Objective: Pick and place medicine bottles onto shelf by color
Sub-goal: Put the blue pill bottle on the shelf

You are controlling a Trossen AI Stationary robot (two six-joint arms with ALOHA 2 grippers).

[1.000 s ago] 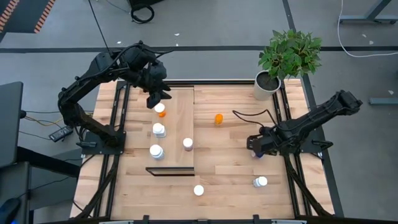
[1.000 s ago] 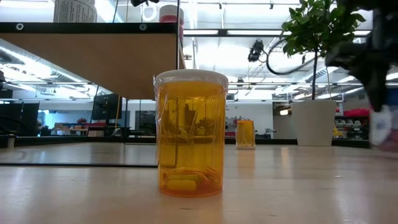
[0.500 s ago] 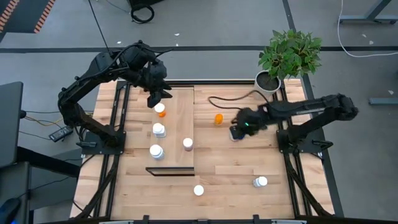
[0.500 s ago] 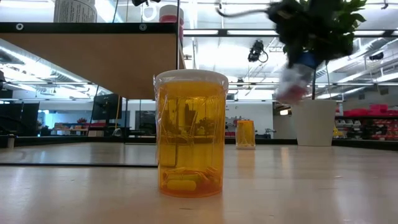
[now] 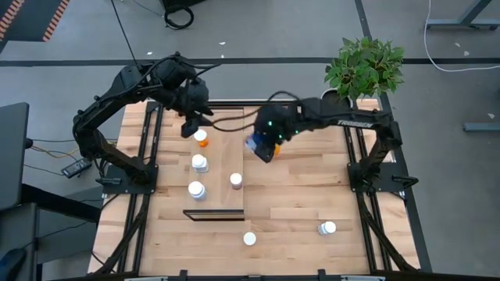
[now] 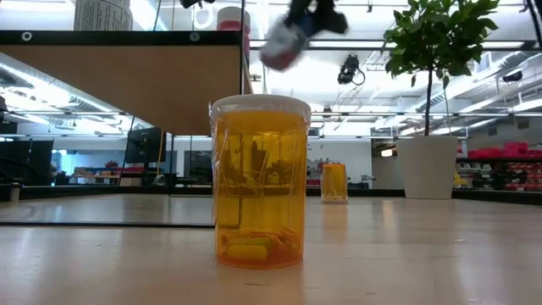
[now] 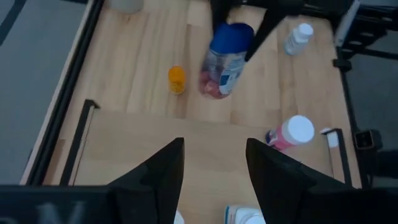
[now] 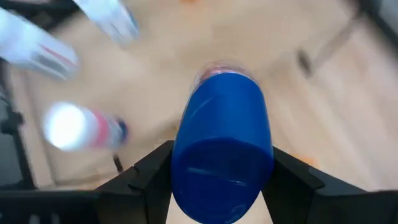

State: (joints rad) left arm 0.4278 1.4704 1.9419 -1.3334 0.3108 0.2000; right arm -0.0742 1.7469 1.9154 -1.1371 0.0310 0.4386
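My right gripper (image 5: 263,145) pinches a blue-capped bottle (image 8: 222,146), clear-bodied with pinkish contents, in the air just beside the shelf (image 5: 226,168). The orange bottle (image 6: 258,180) off the shelf holds a few yellow pills. My left gripper (image 7: 211,171) hangs spread over the shelf's far end.

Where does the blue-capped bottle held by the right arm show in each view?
High view: blue-capped bottle at the shelf's right edge.
Low view: blurred, top centre.
Left wrist view: upper centre.
Right wrist view: centre, between the fingers.
Shared landmark: pink bottle.
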